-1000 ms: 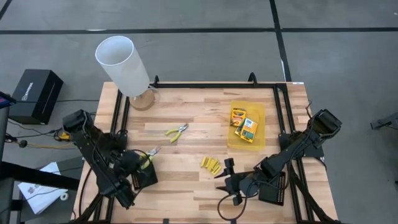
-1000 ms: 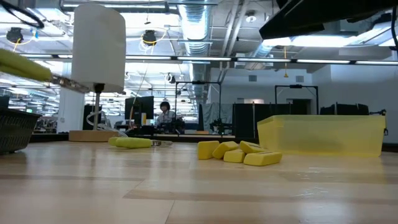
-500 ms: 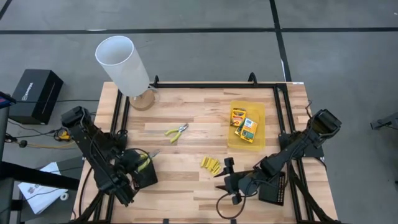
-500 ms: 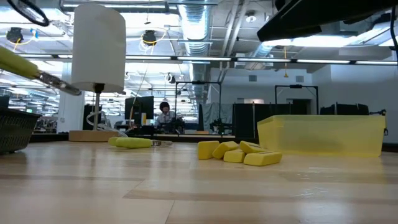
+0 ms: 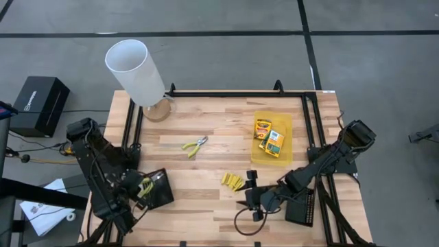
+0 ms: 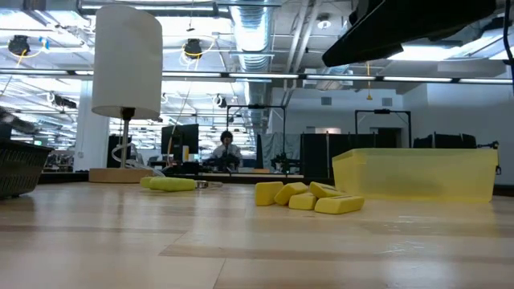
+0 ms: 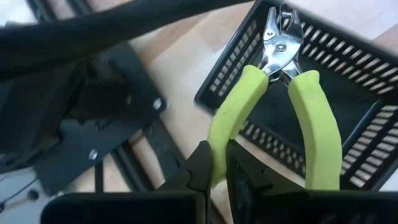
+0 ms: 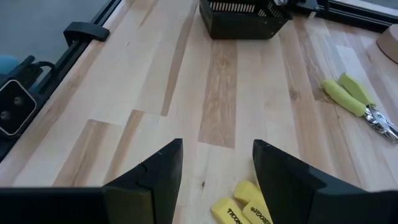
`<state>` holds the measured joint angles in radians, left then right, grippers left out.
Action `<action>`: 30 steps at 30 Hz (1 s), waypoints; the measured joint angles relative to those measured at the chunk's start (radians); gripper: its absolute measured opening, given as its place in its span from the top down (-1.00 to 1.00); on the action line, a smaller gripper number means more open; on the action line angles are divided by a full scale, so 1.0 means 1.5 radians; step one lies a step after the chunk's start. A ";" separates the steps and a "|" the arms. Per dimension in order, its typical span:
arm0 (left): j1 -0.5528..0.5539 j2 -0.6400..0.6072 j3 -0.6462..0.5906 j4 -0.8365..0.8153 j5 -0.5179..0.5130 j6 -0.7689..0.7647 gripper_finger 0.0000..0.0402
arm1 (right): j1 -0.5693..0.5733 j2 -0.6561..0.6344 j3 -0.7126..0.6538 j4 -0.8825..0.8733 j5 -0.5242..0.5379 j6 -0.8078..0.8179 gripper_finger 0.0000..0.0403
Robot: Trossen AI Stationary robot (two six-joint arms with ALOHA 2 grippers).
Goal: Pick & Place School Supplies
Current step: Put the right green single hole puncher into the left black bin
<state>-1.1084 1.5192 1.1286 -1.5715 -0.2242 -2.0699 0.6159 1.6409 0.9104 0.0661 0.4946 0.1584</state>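
we have the left gripper (image 7: 214, 171) clenched on pliers (image 7: 273, 106) over the black mesh tray (image 7: 348, 81); next: release. right gripper (image 8: 214, 165) released near yellow sticks (image 5: 232, 182).

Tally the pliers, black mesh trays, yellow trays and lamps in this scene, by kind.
Pliers: 2 (one lying loose, one held by the left gripper)
Black mesh trays: 2
Yellow tray: 1
Lamp: 1
Total: 6

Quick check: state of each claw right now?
Left claw: shut on one handle of the metal pliers with yellow-green handles, over the black mesh tray.
Right claw: open, holding nothing.
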 joint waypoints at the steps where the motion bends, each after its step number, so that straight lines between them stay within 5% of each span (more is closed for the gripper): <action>1: 0.000 0.000 0.000 0.000 0.005 0.000 0.92 | -0.002 0.000 0.000 0.000 0.000 0.002 0.08; 19: 0.030 0.003 0.000 0.009 0.067 -0.004 0.91 | -0.002 0.000 0.000 0.000 -0.004 -0.006 0.08; 30: 0.114 0.075 0.000 0.054 0.084 0.101 0.92 | -0.001 0.000 0.000 0.000 -0.018 -0.021 0.08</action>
<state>-0.9370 1.6312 1.1285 -1.4904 -0.0989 -1.9187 0.6147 1.6409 0.9104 0.0658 0.4675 0.1276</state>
